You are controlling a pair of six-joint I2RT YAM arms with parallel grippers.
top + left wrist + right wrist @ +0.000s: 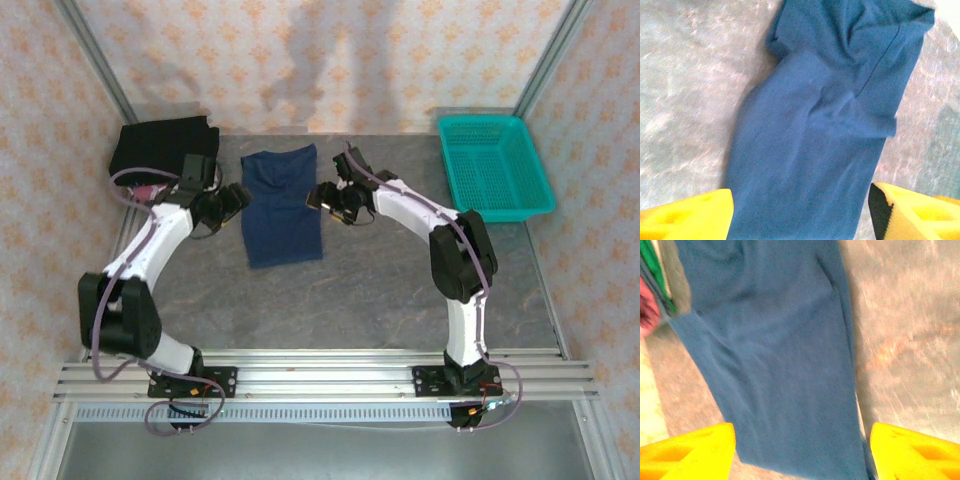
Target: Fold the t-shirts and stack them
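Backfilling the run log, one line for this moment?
navy t-shirt folded narrow, flat on table | left gripper open, at its left edge | right gripper open, at its right edge | black t-shirt far-left corner

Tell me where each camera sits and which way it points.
Top external: above and behind the bases, looking down at the grey table; both arms show whole.
Left wrist: on the left hand, facing down at the navy blue cloth t-shirt; its yellow fingers show.
Right wrist: on the right hand, facing down; its yellow fingers show.
Shared: all three see that t-shirt.
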